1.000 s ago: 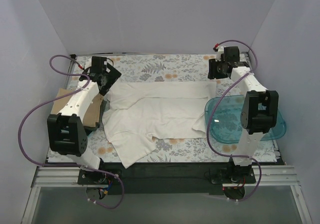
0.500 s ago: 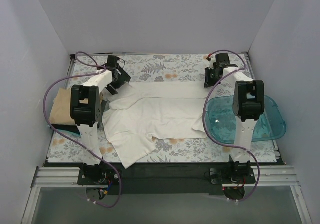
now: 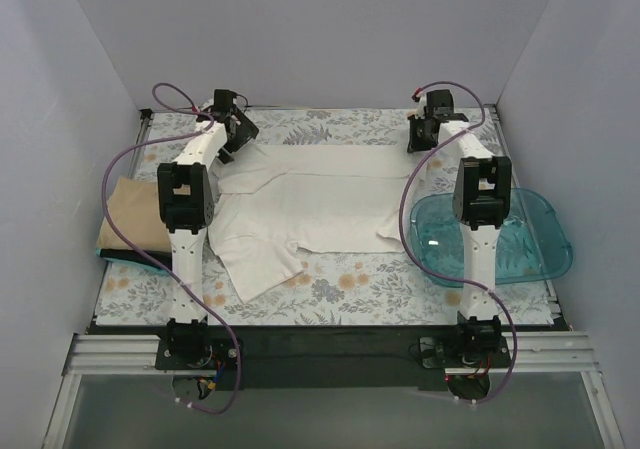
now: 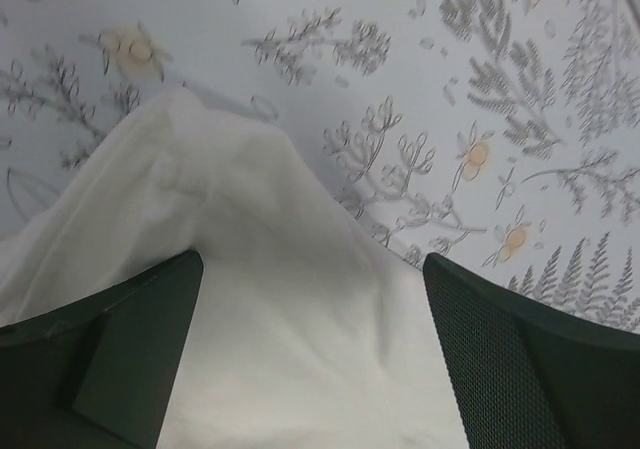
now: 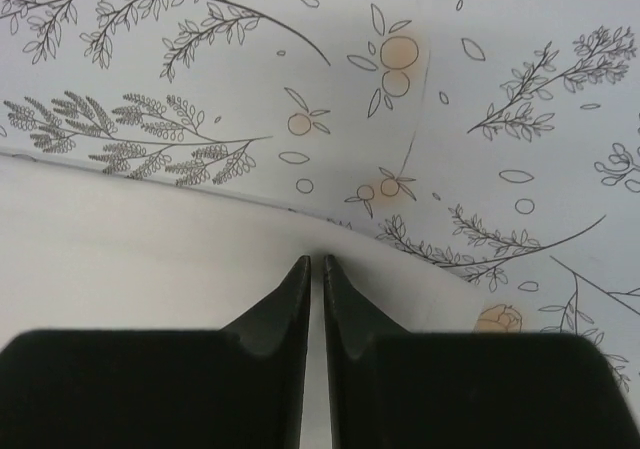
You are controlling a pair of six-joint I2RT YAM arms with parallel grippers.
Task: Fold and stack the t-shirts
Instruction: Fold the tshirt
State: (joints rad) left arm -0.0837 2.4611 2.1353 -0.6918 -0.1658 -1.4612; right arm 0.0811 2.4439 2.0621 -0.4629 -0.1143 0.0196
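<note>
The white t-shirt (image 3: 310, 204) lies spread on the floral table, with one sleeve trailing toward the near left. The tan-beige t-shirt (image 3: 135, 214) lies folded at the left edge. My left gripper (image 3: 228, 134) is at the white shirt's far left corner. In the left wrist view it (image 4: 310, 269) is open wide, with white cloth (image 4: 290, 349) lying between its fingers. My right gripper (image 3: 420, 139) is at the shirt's far right corner. In the right wrist view it (image 5: 316, 261) is pinched shut on the shirt's edge (image 5: 150, 259).
A translucent blue plastic tub (image 3: 520, 239) stands at the right, beside the right arm. A dark folded t-shirt lies under the tan shirt. The floral table cover (image 3: 400, 284) shows bare along the near side, and grey walls close in on three sides.
Both arms have stretched out toward the far edge. The white shirt has been dragged away from me and lies flatter. The tan shirt, earlier partly behind the left arm, is now exposed.
</note>
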